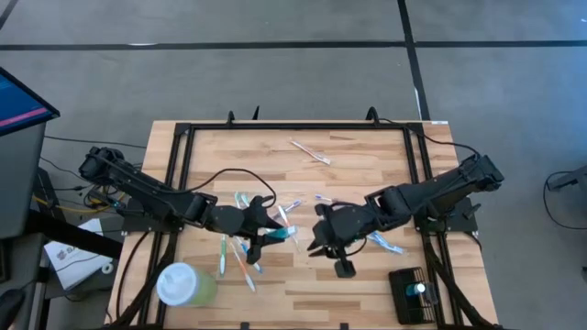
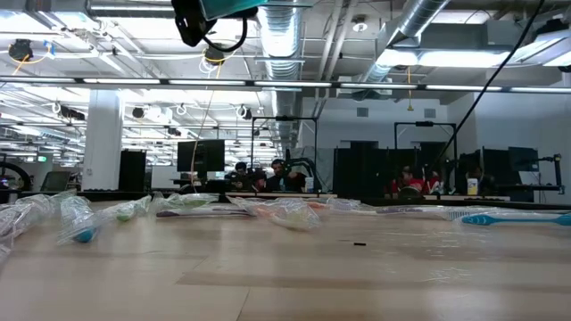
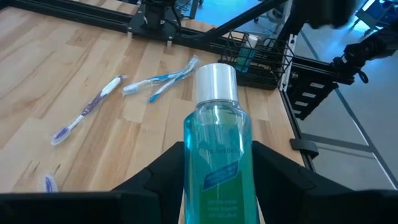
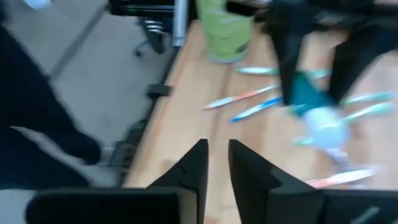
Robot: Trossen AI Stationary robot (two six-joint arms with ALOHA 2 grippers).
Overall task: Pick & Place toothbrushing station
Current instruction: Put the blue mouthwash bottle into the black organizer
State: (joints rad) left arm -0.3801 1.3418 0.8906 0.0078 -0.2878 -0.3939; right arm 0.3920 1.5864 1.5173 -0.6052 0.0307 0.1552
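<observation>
Station point(image 1: 412, 294), small black wire basket at the bench's point(image 1: 358, 137) right front corner, looked rigid and light.
Outer walls offered grip; left end effector point(image 3: 216, 163) clamped a teal mouthwash bottle point(image 3: 217, 155), right end effector point(image 4: 216, 163) nearly closed, empty.

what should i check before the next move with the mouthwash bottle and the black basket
1. Left pincer shut on mouthwash bottle: ok.
2. Bottle cap on: ok.
3. Toothbrushing station unobstructed at the table's corner: ok.
4. Right pincer empty, fingers nearly together: ok.
5. Right arm clear of the bottle's path: cannot tell.
6. Loose toothbrushes lie under the left arm: not ok.
</observation>
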